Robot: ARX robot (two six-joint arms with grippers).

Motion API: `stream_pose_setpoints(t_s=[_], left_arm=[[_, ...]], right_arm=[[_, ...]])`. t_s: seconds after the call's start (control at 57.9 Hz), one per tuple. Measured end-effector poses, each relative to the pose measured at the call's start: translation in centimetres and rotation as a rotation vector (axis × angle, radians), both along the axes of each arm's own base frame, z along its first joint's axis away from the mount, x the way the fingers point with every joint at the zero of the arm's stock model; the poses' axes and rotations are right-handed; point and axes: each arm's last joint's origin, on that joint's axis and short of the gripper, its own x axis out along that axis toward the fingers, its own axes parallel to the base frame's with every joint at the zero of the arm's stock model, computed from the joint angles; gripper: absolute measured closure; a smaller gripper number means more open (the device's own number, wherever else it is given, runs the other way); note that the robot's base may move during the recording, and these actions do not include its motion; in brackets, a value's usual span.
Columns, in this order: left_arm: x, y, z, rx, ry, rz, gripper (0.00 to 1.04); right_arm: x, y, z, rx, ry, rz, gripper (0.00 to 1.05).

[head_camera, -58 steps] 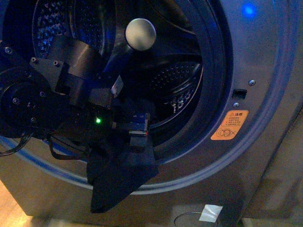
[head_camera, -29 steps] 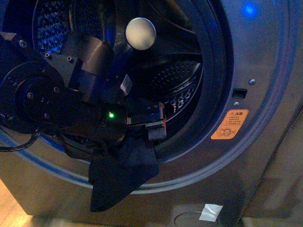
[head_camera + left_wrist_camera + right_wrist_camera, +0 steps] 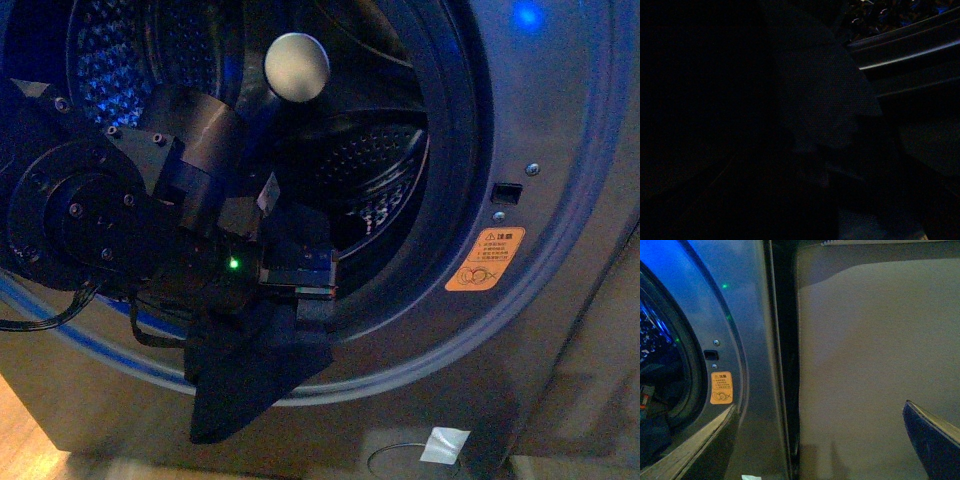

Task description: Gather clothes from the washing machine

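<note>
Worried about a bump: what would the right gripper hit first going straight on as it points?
The right gripper would probably meet the beige panel beside the washing machine, near the dark gap between them; depth unclear.

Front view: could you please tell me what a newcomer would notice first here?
The washing machine fills the view, its perforated drum lit blue. The left arm crosses the porthole, and the dark clothes hang limp over its rim below the left gripper. An orange sticker stands out to the right.
</note>
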Motion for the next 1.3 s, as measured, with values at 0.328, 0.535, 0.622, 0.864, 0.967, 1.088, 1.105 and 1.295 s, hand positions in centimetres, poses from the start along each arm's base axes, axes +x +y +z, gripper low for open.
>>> stream_pose_setpoints(t_s=[0.328, 0.535, 0.622, 0.864, 0.967, 1.088, 1.105, 1.295], left_arm=[[0.2, 1.3, -0.2, 0.097, -0.035, 0.001, 0.58], [-0.4, 2.1, 0.4, 0.1, -0.067, -0.012, 0.87], [-1.0, 2.5, 1.2, 0.101, -0.104, -0.03, 0.97], [-3.6, 3.8, 4.9, 0.07, -0.205, -0.089, 0.99], [-5.4, 4.4, 6.7, 0.04, -0.247, -0.113, 0.99], [-8.8, 5.1, 9.5, -0.009, -0.324, -0.166, 0.99], [-9.5, 5.3, 10.0, -0.016, -0.342, -0.172, 0.99], [-13.0, 6.4, 13.7, -0.072, -0.449, -0.212, 0.99]], right_arm=[[0.0, 0.0, 0.0, 0.0, 0.0, 0.0, 0.07], [0.0, 0.0, 0.0, 0.0, 0.0, 0.0, 0.07], [0.0, 0.0, 0.0, 0.0, 0.0, 0.0, 0.07], [0.0, 0.0, 0.0, 0.0, 0.0, 0.0, 0.07], [0.0, 0.0, 0.0, 0.0, 0.0, 0.0, 0.07], [0.0, 0.0, 0.0, 0.0, 0.0, 0.0, 0.07], [0.0, 0.0, 0.0, 0.0, 0.0, 0.0, 0.07], [0.0, 0.0, 0.0, 0.0, 0.0, 0.0, 0.07]])
